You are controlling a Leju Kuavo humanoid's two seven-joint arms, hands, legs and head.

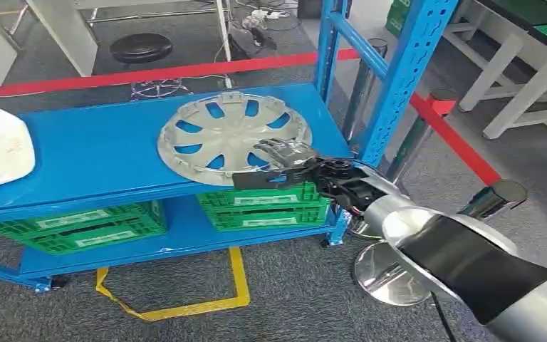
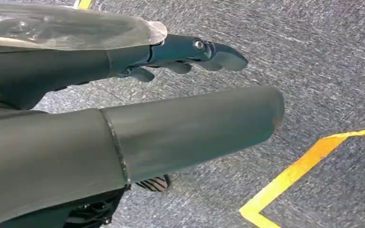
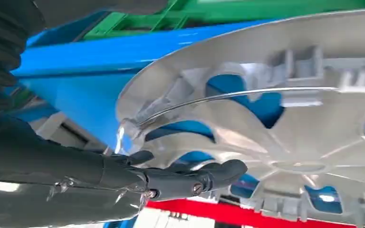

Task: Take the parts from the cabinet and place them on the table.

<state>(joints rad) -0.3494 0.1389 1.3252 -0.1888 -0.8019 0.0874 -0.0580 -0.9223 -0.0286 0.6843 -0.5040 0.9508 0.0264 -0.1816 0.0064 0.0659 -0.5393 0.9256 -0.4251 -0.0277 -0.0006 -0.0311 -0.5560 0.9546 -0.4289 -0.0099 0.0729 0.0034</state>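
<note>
Right hand [image 1: 283, 158] at hubcap [image 1: 217, 135] rim

A silver spoked hubcap [image 1: 233, 135] lies flat, inner side up, on the blue cabinet shelf [image 1: 100, 153].

Bright, even light fills the head view, with soft glare on the blue shelf [image 1: 107, 149] and the chromed stanchion base [image 1: 384, 274]. The left wrist view's carpet [image 2: 323, 61] is streaked by motion blur; the right wrist view is softly focused.
</note>
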